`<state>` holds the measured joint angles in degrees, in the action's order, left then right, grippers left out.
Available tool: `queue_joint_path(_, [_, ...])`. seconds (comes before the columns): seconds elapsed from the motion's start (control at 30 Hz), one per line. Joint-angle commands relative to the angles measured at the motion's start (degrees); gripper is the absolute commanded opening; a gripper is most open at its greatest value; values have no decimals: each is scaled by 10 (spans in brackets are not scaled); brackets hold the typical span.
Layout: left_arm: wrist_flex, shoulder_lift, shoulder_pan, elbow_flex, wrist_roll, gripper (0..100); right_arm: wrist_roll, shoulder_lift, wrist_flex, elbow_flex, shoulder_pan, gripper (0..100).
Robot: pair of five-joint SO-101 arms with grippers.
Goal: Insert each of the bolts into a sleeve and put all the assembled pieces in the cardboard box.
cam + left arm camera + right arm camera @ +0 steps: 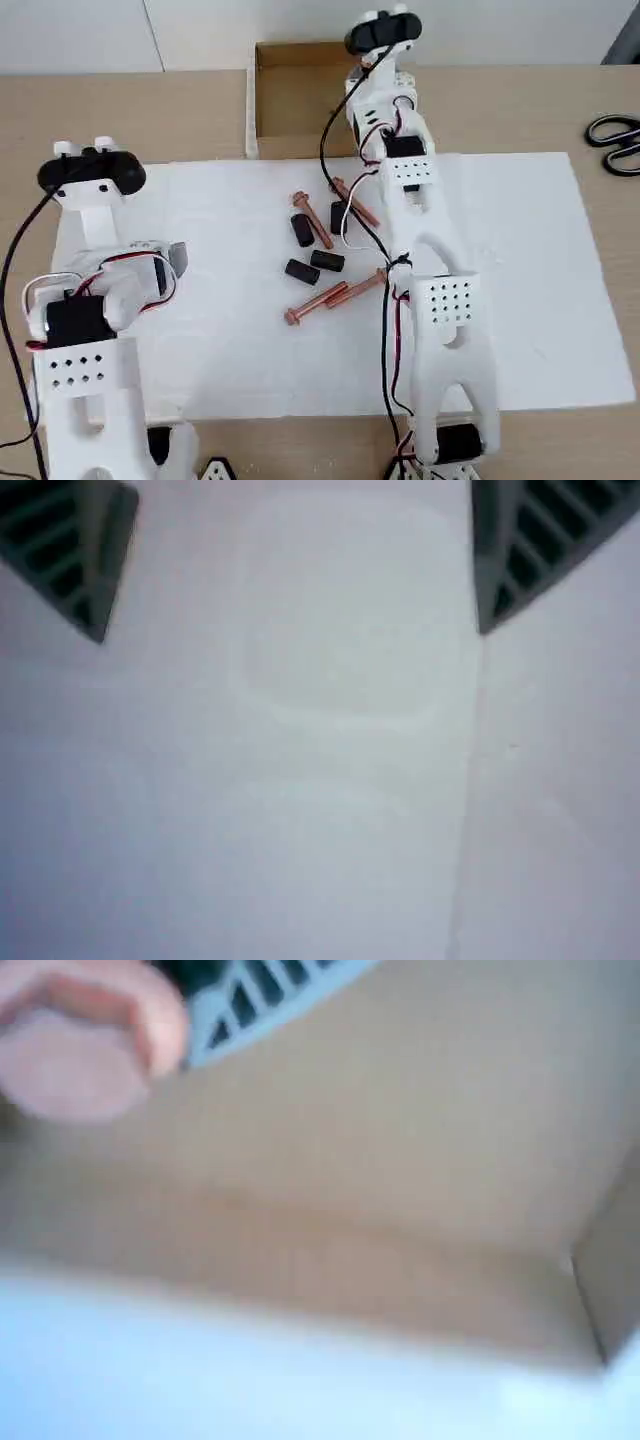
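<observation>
Covering most of the table point(150, 110), the white foam sheet point(520, 300) anchors everything. The cardboard box point(295, 100) abuts the sheet's far edge; the right gripper point(170, 1050) hangs over it, clamped on a copper bolt point(80, 1050). The left gripper point(292, 628) hovers above the sheet, jaws apart. Four loose bolts point(318, 302) and black sleeves point(327, 261) lie mid-sheet.
</observation>
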<state>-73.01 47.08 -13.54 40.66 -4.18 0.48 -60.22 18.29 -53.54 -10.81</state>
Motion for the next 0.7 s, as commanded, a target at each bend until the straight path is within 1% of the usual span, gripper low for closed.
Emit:
queue_joint_path(0.0, [2, 13, 1, -1, 4, 227, 5, 18, 30, -65, 4, 189])
queue_joint_path(0.1, [2, 13, 1, -1, 4, 227, 4, 15, 58, -84, 3, 210])
queue_joint_path(0.33, [2, 13, 1, -1, 4, 227, 5, 19, 61, -91, 3, 210])
queue_joint_path(0.43, [2, 13, 1, -2, 4, 227, 5, 19, 80, -129, 4, 210])
queue_joint_path(0.53, [2, 13, 1, -2, 4, 227, 5, 19, 145, -200, 4, 210])
queue_joint_path(0.67, [3, 13, 1, -3, 4, 227, 5, 19, 272, -320, 0, 210])
